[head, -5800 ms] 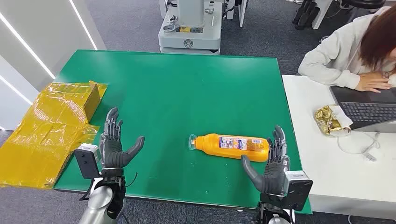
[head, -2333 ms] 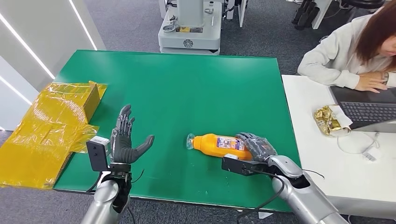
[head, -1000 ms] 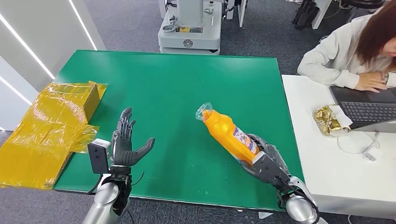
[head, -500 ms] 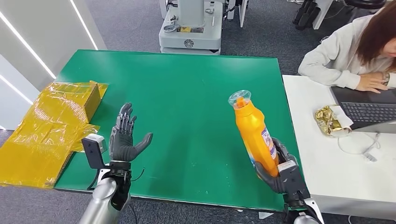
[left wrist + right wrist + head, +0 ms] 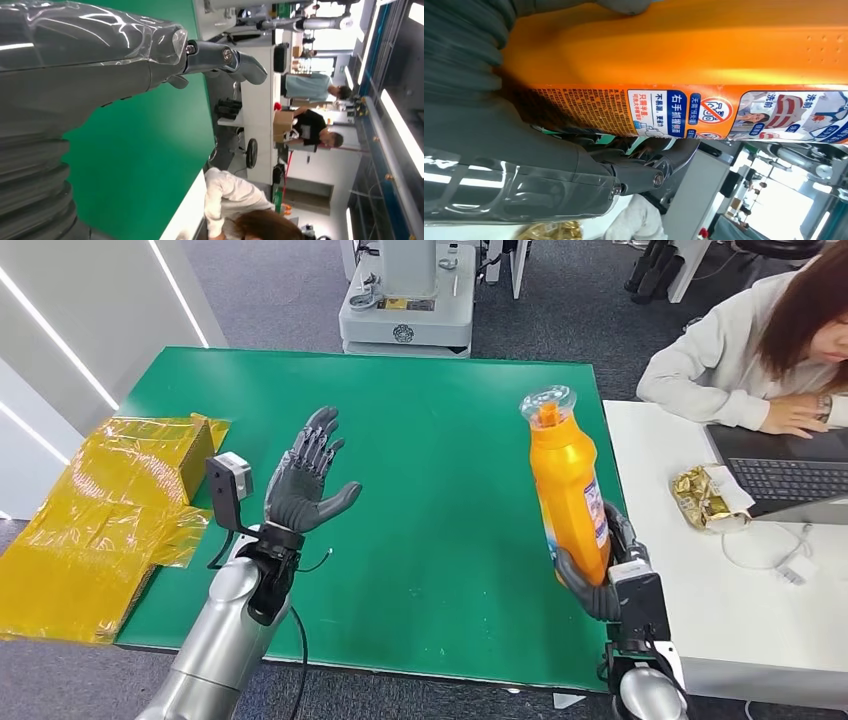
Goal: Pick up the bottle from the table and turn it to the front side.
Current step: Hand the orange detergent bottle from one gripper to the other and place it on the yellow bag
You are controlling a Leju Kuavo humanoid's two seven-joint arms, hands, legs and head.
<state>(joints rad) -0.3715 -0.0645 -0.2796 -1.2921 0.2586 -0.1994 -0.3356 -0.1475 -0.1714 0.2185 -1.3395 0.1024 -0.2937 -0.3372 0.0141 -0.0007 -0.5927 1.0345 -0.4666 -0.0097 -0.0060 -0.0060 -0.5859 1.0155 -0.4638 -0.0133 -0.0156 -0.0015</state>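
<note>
**Bottle upright in the right hand, above the table's right edge**

Your orange bottle (image 5: 568, 490) stands nearly upright, cap end up, lifted off the green table (image 5: 420, 430) near its right edge. A clear cap (image 5: 547, 400) covers the orange neck. From the head view you see the plain orange side, with the printed label (image 5: 599, 525) running down the bottle's right flank; in the right wrist view that label (image 5: 734, 112) shows blue and white panels with printed text and small pictures.

Your right hand (image 5: 600, 575) grasps the bottle around its lower end, dark fingers (image 5: 622, 532) wrapped round the far side and the thumb across the near side. The right wrist view shows the bottle body (image 5: 674, 55) pressed against the palm.

Your left hand (image 5: 305, 480) is raised over the left part of the table, pointing forward and slightly up, fingers spread apart and holding nothing. It is well apart from the bottle. The wrist camera (image 5: 228, 480) sits just beside it on the forearm.

Off the table's left edge you have a crumpled yellow plastic sheet (image 5: 90, 520) over a box. To the right stands a white desk (image 5: 720, 610), where a person in a light top (image 5: 740, 350) sits at a laptop (image 5: 790, 475), with a gold wrapper (image 5: 705, 495) lying near it. Beyond the far edge of the table stands a grey machine base (image 5: 405, 305).
</note>
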